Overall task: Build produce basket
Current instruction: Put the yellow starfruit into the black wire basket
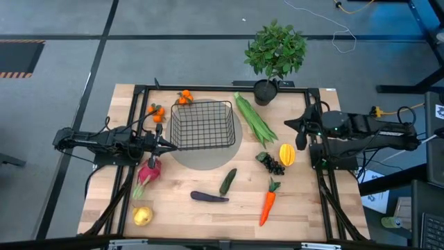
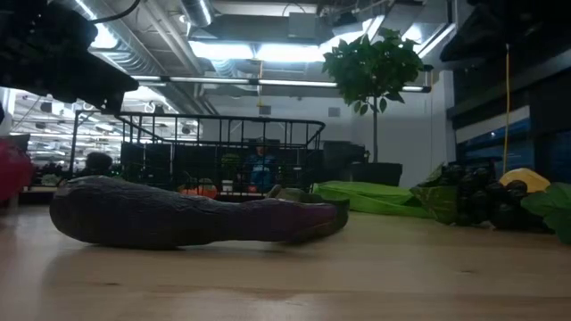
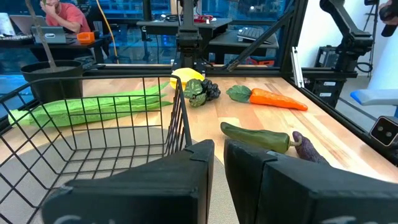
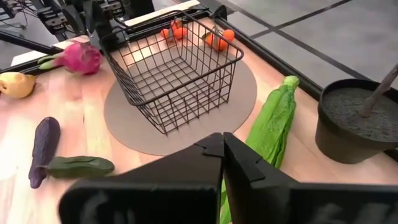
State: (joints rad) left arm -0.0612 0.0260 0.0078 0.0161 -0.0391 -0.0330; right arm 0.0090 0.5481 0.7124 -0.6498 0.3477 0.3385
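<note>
The black wire basket [image 1: 202, 125] stands on a round grey mat [image 1: 208, 158] at the table's middle, nothing showing in it. Around it lie long green pods [image 1: 255, 119], a yellow fruit [image 1: 286, 153], dark grapes [image 1: 272, 164], a carrot [image 1: 268, 203], a cucumber [image 1: 227, 181], an eggplant [image 1: 208, 197], a pink dragon fruit [image 1: 148, 171], another yellow fruit [image 1: 143, 216] and small oranges [image 1: 184, 97]. My left gripper [image 3: 217, 149] is shut, level, just left of the basket. My right gripper [image 4: 222, 140] is shut, raised at the table's right, tipped down toward the pods.
A potted plant [image 1: 274, 55] in a black pot [image 4: 357, 121] stands at the far edge, right of the basket and beside the pods' far end. More small oranges [image 1: 155, 110] lie near my left gripper. Bare wood [image 1: 208, 222] runs along the near edge.
</note>
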